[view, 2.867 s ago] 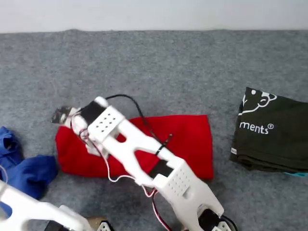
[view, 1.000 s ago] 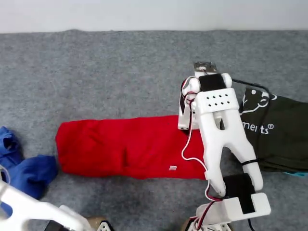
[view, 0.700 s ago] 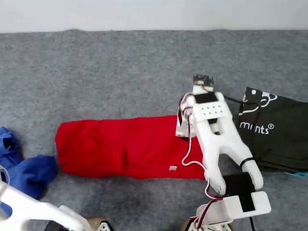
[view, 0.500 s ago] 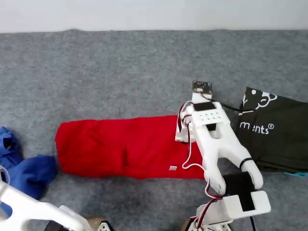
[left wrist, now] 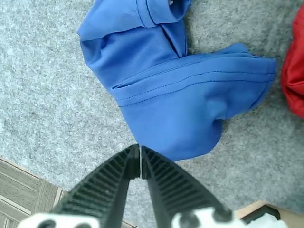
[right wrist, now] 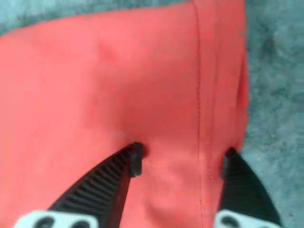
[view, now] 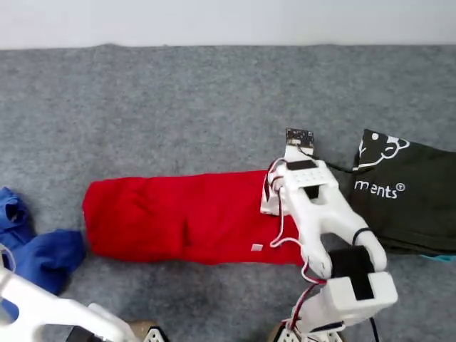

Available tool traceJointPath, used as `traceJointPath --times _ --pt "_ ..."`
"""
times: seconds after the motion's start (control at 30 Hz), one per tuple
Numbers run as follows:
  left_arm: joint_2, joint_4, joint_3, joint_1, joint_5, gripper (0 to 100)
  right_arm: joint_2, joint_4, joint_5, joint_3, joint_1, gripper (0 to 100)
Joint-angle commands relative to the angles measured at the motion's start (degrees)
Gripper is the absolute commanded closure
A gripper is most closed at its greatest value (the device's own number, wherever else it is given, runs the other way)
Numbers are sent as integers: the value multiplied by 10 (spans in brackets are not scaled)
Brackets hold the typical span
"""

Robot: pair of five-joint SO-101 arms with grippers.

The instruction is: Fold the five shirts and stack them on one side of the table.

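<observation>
Arms stand closest to me, at the near edge of the grey-covered table (view: 214, 92); I take its far edge as twelve o'clock. The left arm (view: 43, 310) sits low at about seven o'clock. Its left gripper (left wrist: 140, 154) hangs with the jaws pressed together and nothing between them, the tips over the spot where the near edge of the blue shirt (left wrist: 180, 104) gives way to grey covering. A strip of wooden floor (left wrist: 19, 192) shows past the table edge beside it.

The right arm (view: 324, 228) rises at about five o'clock and bends down toward the middle. Its right gripper (right wrist: 183, 161) has the jaws spread wide, both tips planted on the red shirt (view: 178, 221) near that shirt's three o'clock end. A stitched seam runs between the tips, and no cloth is pinched between them.

A little farther in, the red shirt lies flat as one long folded band across the near middle of the table, running from nine to three. The blue shirt sits crumpled at about eight o'clock, just beside the red band's nine o'clock end with a sliver of grey between them.

Over at three to four o'clock rests the dark shirt (view: 406, 199), folded square with white print facing up, near the red band's other end. A teal edge (view: 434, 258) peeks out from under it.

Beyond all this the grey covering runs on to twelve o'clock, where a pale wall (view: 214, 21) begins.
</observation>
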Motion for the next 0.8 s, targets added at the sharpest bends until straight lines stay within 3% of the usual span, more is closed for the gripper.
traceJointPath --times 0.0,0.03,0.23,0.37,0.6,0.77 --pt "-17 5 -6 1 -4 985 39 16 -1 -32 15 939" --pt "-17 5 -6 1 -4 985 44 21 0 -37 15 991" --pt "-17 5 -6 1 -4 985 39 41 7 -44 15 987" --pt "-17 5 -7 1 -4 985 -6 58 67 -41 33 990" --pt "-17 3 -9 1 -4 985 -99 87 194 -45 135 990" --pt "-17 2 -9 1 -4 985 -172 165 222 -63 98 990"
